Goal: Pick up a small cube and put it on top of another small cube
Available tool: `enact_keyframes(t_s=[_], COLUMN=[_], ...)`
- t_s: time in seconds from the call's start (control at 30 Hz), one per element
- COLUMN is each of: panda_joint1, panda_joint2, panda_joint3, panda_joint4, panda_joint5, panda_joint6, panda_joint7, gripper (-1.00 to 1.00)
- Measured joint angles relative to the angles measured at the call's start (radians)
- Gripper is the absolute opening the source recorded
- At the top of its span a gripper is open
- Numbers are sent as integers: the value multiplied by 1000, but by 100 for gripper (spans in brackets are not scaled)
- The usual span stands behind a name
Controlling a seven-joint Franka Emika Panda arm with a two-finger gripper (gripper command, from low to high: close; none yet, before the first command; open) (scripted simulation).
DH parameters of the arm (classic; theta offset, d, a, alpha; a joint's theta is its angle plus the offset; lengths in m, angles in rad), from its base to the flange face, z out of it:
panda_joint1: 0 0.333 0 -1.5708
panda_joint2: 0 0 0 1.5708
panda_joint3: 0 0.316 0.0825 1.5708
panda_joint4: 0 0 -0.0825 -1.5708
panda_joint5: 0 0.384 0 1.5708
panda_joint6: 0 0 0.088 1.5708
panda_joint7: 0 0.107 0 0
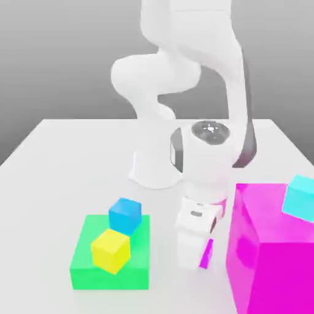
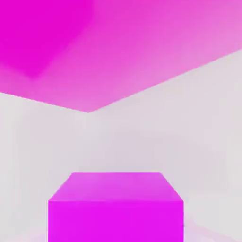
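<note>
A pale, near-white desk (image 1: 55,178) carries everything, set against a plain grey backdrop. The landmark is the large magenta block (image 1: 270,251), standing at the exterior view's right and cut off by the frame edge there. A cyan cube (image 1: 302,196) rests tilted on that block's top, also clipped by the edge.

Just beside the block, toward the exterior view's left, the white arm comes down low over the desk, and its end effector (image 1: 197,260) hangs close to the surface. A small magenta cube (image 2: 116,208) sits right under the hand camera, with the large block rising just behind it; in the exterior view only a sliver of magenta peeks out beside the end effector. Whether the fingers are apart or clamped on that cube, I cannot tell.

Well apart from the block, a flat green slab (image 1: 110,254) holds a yellow cube (image 1: 111,249) and a blue cube (image 1: 125,214), touching corner to corner.
</note>
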Motion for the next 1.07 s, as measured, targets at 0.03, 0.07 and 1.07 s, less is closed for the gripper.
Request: enact_keyframes(t_s=[0.03, 0.07, 1.07], panda_joint1=[6, 9, -395], panda_joint2=[-27, -54, -497], panda_joint3=[-10, -16, -149], panda_joint4=[-6, -11, -204], panda_joint5=[-15, -30, -272], panda_joint6=[-21, -43, -293], panda_joint7=[11, 23, 53], gripper=[-100, -100, 100])
